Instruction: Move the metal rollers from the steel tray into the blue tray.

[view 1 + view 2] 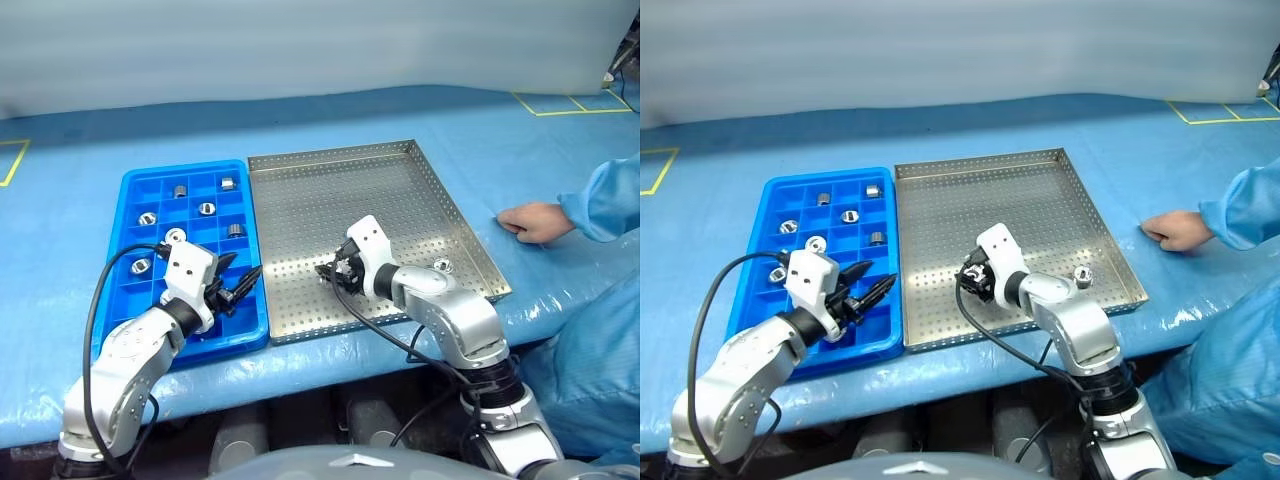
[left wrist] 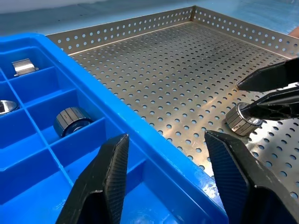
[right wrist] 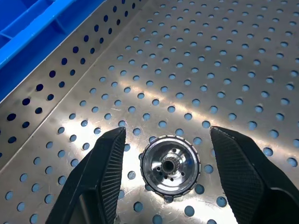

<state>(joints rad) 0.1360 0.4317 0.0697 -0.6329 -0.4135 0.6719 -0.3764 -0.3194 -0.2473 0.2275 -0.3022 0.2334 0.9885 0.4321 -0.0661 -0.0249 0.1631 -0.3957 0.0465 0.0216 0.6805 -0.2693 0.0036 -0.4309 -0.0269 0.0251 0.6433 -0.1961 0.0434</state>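
Nearest, over the front right corner of the blue tray (image 1: 150,190): left gripper (image 1: 243,284), two black tapered fingers with a woven texture, jaws parted and empty, hovering above the tray's right wall and pointing toward the steel tray (image 1: 400,165). Just right of that, low over the front left part of the steel floor: right gripper (image 1: 331,274), jaws spread apart and released, a metal roller (image 3: 171,165) lying on the perforated sheet between the two fingers, touched by neither in the right wrist view. Shiny, round, ribbed around the rim, with a small central hole, flat face up. Second loose roller (image 1: 441,266) near the steel tray's front right corner, partly behind the right forearm.

Blue tray: glossy moulded plastic, rectangular, divided by thin walls into square compartments, set edge to edge with the steel tray's left rim. Seven rollers counted inside in the head views, one per compartment: (image 1: 142,265), (image 1: 175,236), (image 1: 236,230), (image 1: 147,218), (image 1: 206,209), (image 1: 181,191), (image 1: 228,183). Some standing on end, some lying on their side; ribbed dark side wall plain on the one in the left wrist view.

Steel tray: square, dull silver sheet, evenly punched with round holes on floor and low rim. Two rollers on it.

Underneath, a worktop (image 1: 70,200) under wrinkled blue sheeting with yellow tape marks. Farther right, a person's hand (image 1: 535,221) resting on it, blue sleeve (image 1: 605,200) behind.
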